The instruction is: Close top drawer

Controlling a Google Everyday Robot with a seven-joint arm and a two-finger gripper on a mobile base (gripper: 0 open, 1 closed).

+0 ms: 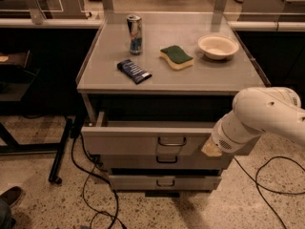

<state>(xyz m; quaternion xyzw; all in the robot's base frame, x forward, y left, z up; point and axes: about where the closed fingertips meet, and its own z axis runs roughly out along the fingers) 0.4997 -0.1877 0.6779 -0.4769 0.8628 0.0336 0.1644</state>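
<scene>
Top drawer [128, 141]: front panel stands well out from the cabinet, just under the tabletop [214, 78]; interior partly visible.
Gripper [212, 149]: at the right end of the top drawer front, against the panel; whether open or closed is not discernible.
Tabletop load: drink can [135, 34], green sponge [176, 57], dark packet [134, 71], white bowl [218, 46].
Lower drawers [143, 162]: two, stacked below.

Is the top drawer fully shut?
No, the top drawer sticks out past the tabletop, with the tool at its front's right end.
</scene>
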